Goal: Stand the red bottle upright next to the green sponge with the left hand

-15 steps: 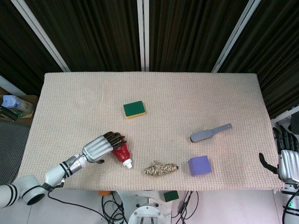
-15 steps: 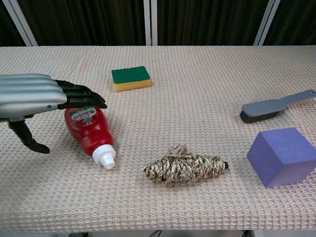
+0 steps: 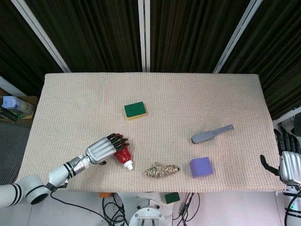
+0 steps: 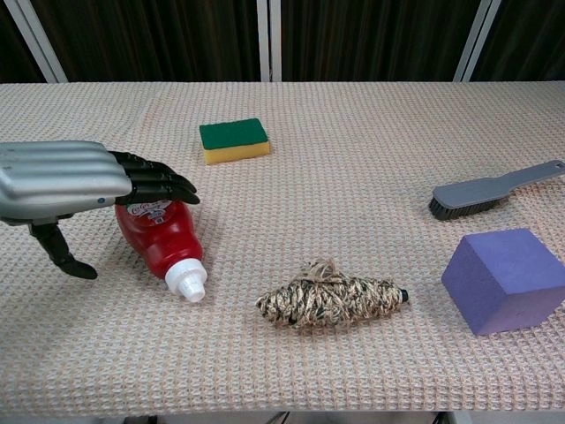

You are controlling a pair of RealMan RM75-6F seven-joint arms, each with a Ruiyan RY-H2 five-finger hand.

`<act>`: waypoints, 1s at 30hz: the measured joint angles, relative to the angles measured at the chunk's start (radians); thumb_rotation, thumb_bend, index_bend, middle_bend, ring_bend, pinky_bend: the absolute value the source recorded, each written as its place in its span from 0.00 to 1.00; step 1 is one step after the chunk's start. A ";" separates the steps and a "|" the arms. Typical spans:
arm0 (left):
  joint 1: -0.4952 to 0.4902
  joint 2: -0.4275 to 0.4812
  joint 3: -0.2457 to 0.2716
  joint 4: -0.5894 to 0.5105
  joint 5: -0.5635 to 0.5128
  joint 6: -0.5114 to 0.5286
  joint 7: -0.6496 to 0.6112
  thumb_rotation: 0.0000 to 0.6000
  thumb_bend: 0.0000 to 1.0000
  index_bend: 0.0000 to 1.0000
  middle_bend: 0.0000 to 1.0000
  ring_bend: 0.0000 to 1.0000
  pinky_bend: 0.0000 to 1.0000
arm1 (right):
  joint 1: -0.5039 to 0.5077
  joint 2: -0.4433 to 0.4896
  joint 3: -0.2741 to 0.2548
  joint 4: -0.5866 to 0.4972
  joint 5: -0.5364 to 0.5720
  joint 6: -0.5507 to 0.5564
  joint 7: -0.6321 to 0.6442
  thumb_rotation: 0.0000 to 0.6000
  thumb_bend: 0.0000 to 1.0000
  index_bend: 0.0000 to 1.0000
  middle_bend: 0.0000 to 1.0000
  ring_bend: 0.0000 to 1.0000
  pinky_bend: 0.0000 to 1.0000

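Note:
The red bottle [image 3: 123,156] [image 4: 161,237] lies on its side near the table's front left, its white cap pointing toward the front edge. My left hand [image 3: 104,149] [image 4: 75,184] hovers flat over the bottle's base end, fingers stretched out above it and thumb hanging down on the left, holding nothing. The green sponge [image 3: 135,110] [image 4: 233,140], with a yellow underside, lies farther back toward the table's middle. My right hand [image 3: 289,160] rests open off the table's right edge, seen only in the head view.
A ball of twine [image 3: 161,170] [image 4: 335,297] lies just right of the bottle's cap. A purple block [image 3: 201,167] [image 4: 504,279] and a grey brush [image 3: 211,133] [image 4: 493,190] sit on the right half. The woven cloth [image 3: 84,103] covers the table.
My left hand has slid forward and slightly right, reaching further over the bottle's base. The bottle has not moved.

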State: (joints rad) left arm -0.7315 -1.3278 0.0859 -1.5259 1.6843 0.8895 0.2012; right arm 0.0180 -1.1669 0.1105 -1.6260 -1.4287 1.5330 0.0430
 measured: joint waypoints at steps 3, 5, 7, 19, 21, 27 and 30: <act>-0.008 -0.013 -0.003 0.012 -0.002 -0.010 -0.002 1.00 0.03 0.00 0.05 0.03 0.14 | 0.000 -0.003 0.001 0.005 0.001 0.000 0.008 1.00 0.32 0.00 0.00 0.00 0.00; -0.016 -0.023 -0.005 0.023 -0.002 -0.019 -0.004 1.00 0.03 0.00 0.05 0.03 0.14 | 0.001 -0.006 0.002 0.010 -0.001 -0.001 0.011 1.00 0.32 0.00 0.00 0.00 0.00; -0.024 -0.031 -0.006 0.030 -0.004 -0.030 -0.005 1.00 0.05 0.00 0.05 0.03 0.14 | 0.003 -0.006 0.003 0.011 -0.002 -0.002 0.010 1.00 0.32 0.00 0.00 0.00 0.00; -0.045 -0.041 -0.020 0.020 -0.059 -0.080 0.053 1.00 0.22 0.25 0.25 0.16 0.29 | 0.009 -0.010 0.004 0.009 0.002 -0.012 -0.002 1.00 0.32 0.00 0.00 0.00 0.00; -0.042 -0.041 -0.022 0.018 -0.061 -0.069 0.055 1.00 0.24 0.34 0.34 0.23 0.37 | 0.010 -0.010 0.004 0.009 0.005 -0.016 -0.003 1.00 0.32 0.00 0.00 0.00 0.00; -0.028 -0.052 -0.023 0.027 -0.043 -0.014 0.036 1.00 0.28 0.56 0.57 0.43 0.57 | 0.014 -0.006 0.003 0.005 0.011 -0.030 -0.006 1.00 0.32 0.00 0.00 0.00 0.00; -0.025 -0.057 -0.022 0.034 -0.030 0.008 0.019 1.00 0.28 0.60 0.61 0.47 0.59 | 0.014 -0.004 0.003 0.002 0.014 -0.031 -0.007 1.00 0.32 0.00 0.00 0.00 0.00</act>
State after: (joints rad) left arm -0.7564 -1.3843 0.0635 -1.4919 1.6540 0.8972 0.2204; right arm 0.0324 -1.1713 0.1133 -1.6241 -1.4143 1.5015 0.0356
